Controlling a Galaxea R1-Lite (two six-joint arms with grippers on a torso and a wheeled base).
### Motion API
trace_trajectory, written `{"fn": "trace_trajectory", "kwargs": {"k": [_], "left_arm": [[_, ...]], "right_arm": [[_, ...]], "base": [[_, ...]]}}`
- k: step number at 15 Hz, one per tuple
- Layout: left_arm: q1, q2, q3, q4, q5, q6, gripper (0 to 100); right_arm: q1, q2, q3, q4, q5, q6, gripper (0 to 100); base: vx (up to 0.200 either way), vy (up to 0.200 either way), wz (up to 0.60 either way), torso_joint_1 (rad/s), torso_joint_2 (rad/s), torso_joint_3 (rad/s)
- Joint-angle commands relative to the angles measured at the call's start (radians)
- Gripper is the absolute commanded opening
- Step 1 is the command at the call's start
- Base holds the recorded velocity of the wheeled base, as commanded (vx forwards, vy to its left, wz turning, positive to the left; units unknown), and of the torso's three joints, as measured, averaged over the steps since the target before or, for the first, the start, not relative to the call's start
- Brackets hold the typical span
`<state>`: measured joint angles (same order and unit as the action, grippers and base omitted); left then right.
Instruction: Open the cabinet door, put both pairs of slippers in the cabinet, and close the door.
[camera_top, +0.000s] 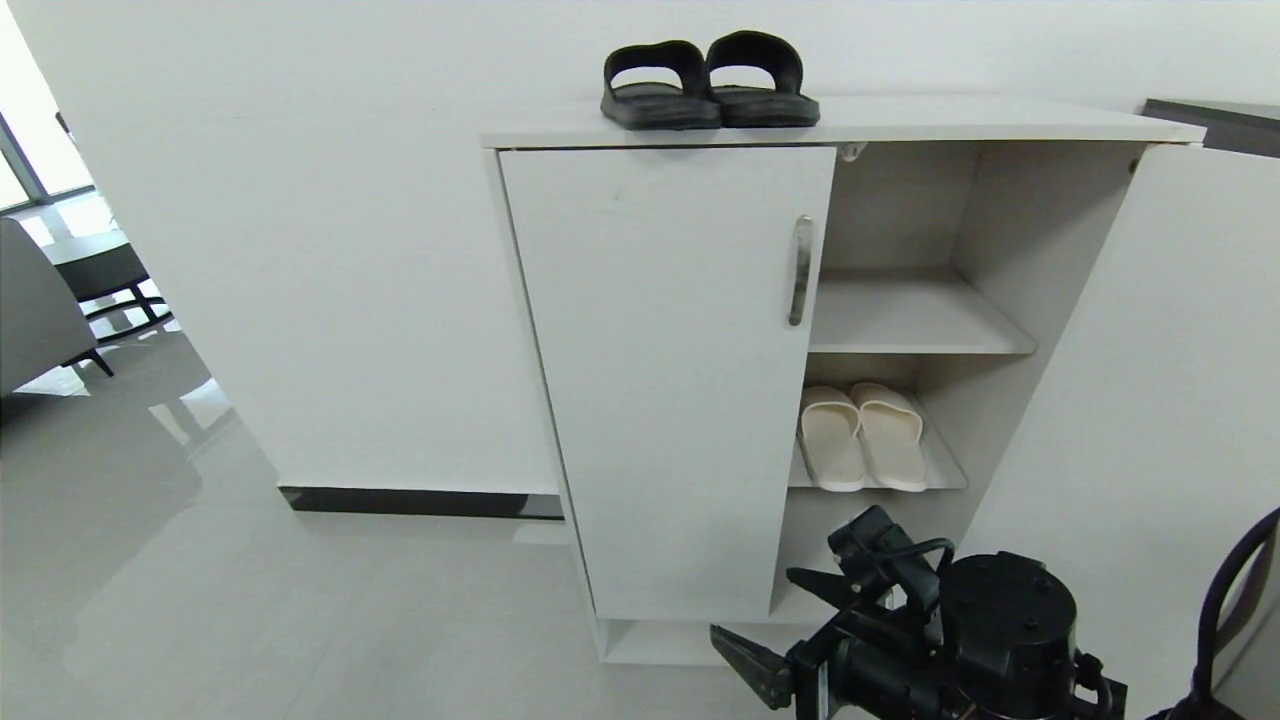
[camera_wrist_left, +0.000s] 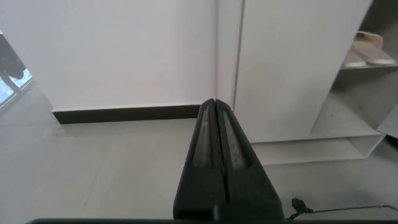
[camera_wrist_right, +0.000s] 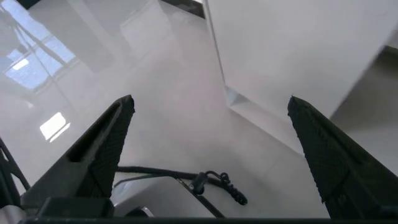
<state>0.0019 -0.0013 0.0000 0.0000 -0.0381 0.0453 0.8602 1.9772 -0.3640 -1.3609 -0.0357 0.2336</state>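
Note:
The white cabinet (camera_top: 850, 118) stands against the wall, its left door (camera_top: 670, 370) closed and its right door (camera_top: 1150, 380) swung open. A pair of black slippers (camera_top: 710, 85) sits on the cabinet top. A pair of white slippers (camera_top: 862, 435) lies on the middle shelf inside, and the same white slippers (camera_wrist_left: 367, 50) appear in the left wrist view. My right gripper (camera_top: 752, 603) hangs low in front of the cabinet's bottom, open and empty; the right gripper (camera_wrist_right: 210, 101) looks down at the floor and a white cabinet panel (camera_wrist_right: 292, 43). My left gripper (camera_wrist_left: 214, 109) is shut on nothing, left of the cabinet.
The left door carries a metal handle (camera_top: 800, 270). The upper shelf (camera_top: 910, 320) and bottom compartment are bare. A dark baseboard (camera_top: 420, 500) runs along the wall. A chair and table (camera_top: 60, 300) stand far left. Glossy floor (camera_top: 250, 600) spreads left of the cabinet.

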Motion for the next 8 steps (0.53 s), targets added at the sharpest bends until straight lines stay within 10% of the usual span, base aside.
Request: {"fn": "trace_trajectory", "kwargs": {"k": [1, 8], "left_arm": [[0.001, 0.001, 0.000, 0.000, 0.000, -0.001, 0], [0.001, 0.001, 0.000, 0.000, 0.001, -0.002, 0]], "right_arm": [[0.000, 0.014, 0.002, -0.001, -0.001, 0.000, 100], [0.002, 0.015, 0.007, -0.018, 0.000, 0.000, 100]], "base": [[0.000, 0.200, 0.00, -0.007, 0.01, 0.002], [0.000, 0.057, 0.00, 0.000, 0.00, 0.001]]}}
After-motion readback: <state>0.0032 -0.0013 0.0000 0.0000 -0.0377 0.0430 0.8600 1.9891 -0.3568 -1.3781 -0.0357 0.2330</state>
